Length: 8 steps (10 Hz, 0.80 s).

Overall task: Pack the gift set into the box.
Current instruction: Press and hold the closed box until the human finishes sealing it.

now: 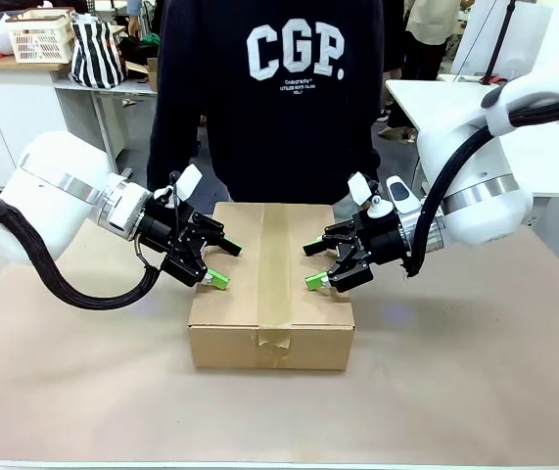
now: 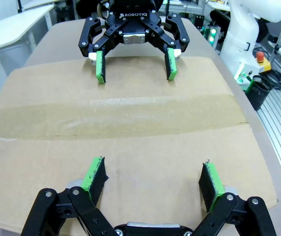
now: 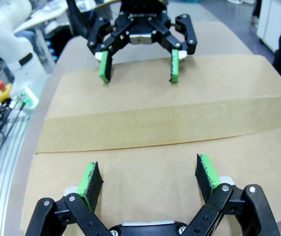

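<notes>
- The box sits mid-table between my two arms, its flaps down and a strip of tape running along its top from the near edge to the far edge, toward the person.
- My left gripper hovers over the box's 9 o'clock edge, fingers spread wide, holding nothing.
- My right gripper hovers over the 3 o'clock edge, likewise wide open and empty.
- In each wrist view the other gripper faces me at 12 o'clock across the tape: the right gripper at, the left at.
- The tape's long axis lies crosswise between us, so both arms are equally near.
- I see no gift set; with the top sealed, I judge the packing is done.
</notes>
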Each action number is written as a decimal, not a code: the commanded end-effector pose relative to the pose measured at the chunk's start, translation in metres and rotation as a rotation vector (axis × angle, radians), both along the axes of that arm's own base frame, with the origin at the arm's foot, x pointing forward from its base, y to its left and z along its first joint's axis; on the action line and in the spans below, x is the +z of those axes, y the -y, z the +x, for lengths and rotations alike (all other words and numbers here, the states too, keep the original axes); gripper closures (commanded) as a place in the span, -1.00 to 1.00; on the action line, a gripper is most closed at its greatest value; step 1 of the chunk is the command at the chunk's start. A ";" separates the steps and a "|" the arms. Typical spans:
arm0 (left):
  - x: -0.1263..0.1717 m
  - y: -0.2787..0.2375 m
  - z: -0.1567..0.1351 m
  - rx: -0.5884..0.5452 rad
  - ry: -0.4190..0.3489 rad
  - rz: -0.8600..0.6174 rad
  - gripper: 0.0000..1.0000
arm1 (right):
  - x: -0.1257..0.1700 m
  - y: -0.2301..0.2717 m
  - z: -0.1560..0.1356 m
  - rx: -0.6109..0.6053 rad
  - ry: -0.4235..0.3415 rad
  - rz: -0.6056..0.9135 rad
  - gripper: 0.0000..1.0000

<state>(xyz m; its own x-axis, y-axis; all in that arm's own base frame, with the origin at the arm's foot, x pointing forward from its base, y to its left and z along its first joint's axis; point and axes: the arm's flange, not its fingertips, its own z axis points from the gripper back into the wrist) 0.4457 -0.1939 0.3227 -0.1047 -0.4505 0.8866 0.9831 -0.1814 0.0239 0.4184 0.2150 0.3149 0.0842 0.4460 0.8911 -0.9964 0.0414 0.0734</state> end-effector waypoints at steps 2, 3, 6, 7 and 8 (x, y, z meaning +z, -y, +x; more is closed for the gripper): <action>-0.001 -0.001 0.000 -0.003 -0.014 -0.002 -1.00 | -0.002 0.001 -0.001 -0.011 -0.011 0.008 -1.00; -0.001 -0.001 0.000 -0.003 -0.014 -0.002 -1.00 | -0.002 0.001 -0.001 -0.011 -0.011 0.008 -1.00; -0.001 -0.001 0.000 -0.003 -0.014 -0.002 -1.00 | -0.002 0.001 -0.001 -0.011 -0.011 0.008 -1.00; -0.001 -0.001 0.000 -0.003 -0.014 -0.002 -1.00 | -0.002 0.001 -0.001 -0.011 -0.011 0.008 -1.00; 0.000 0.000 0.000 0.000 0.000 0.000 -1.00 | 0.000 0.000 0.000 0.000 0.000 0.000 -1.00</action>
